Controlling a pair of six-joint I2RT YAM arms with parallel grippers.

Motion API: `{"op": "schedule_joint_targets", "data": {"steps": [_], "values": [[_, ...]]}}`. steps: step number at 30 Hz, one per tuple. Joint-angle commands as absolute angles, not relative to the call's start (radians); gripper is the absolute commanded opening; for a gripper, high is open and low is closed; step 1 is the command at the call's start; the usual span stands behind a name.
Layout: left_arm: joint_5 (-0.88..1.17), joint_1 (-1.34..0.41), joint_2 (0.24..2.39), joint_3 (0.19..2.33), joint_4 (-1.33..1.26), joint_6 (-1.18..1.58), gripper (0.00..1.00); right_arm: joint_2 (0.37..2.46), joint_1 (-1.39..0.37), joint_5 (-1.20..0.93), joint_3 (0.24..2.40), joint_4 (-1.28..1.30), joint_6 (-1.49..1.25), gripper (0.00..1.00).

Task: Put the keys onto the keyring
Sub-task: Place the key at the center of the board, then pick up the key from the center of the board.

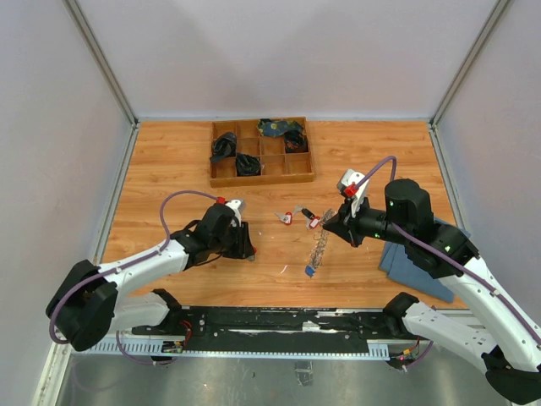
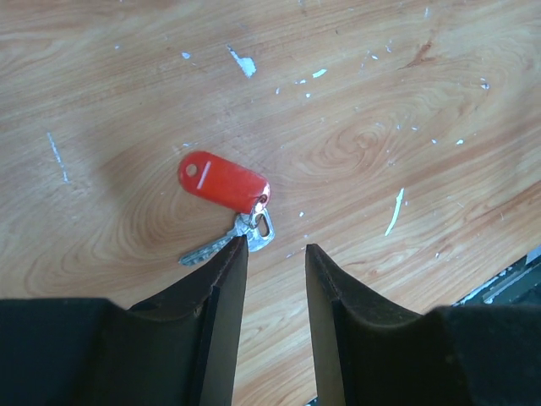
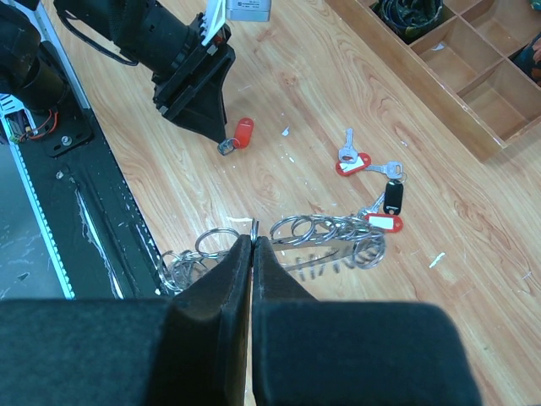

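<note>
The keyring (image 3: 325, 230) is a thin metal ring strung with many small silver rings. It hangs from my right gripper (image 3: 254, 238), which is shut on its edge and holds it well above the wood. In the top view it trails below that gripper (image 1: 325, 224) to a blue tag (image 1: 309, 271). Two red-tagged keys (image 3: 352, 162) (image 3: 382, 222) and a black-tagged one (image 3: 393, 196) lie beyond the keyring. My left gripper (image 2: 275, 247) is open and low over the table. Another red-tagged key (image 2: 224, 182) lies just ahead of its left fingertip (image 2: 239, 245).
A wooden compartment tray (image 1: 262, 179) with dark items stands at the back. A blue cloth (image 1: 414, 266) lies at the right under my right arm. The black rail (image 1: 254, 326) runs along the near edge.
</note>
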State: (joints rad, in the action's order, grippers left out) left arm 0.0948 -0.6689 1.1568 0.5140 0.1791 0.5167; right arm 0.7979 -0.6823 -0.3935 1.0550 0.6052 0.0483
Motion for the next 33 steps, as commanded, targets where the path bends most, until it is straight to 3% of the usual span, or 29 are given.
{"op": "schedule_joint_targets", "data": {"steps": [1, 33], "values": [[0.142, -0.657, 1.193, 0.503, 0.107, 0.496, 0.39, 0.784, -0.665, -0.409, 1.055, 0.559, 0.031, 0.01], [0.166, -0.655, 1.298, 0.491, 0.052, 0.448, 0.30, 0.784, -0.665, -0.407, 1.057, 0.564, 0.025, 0.01]]}}
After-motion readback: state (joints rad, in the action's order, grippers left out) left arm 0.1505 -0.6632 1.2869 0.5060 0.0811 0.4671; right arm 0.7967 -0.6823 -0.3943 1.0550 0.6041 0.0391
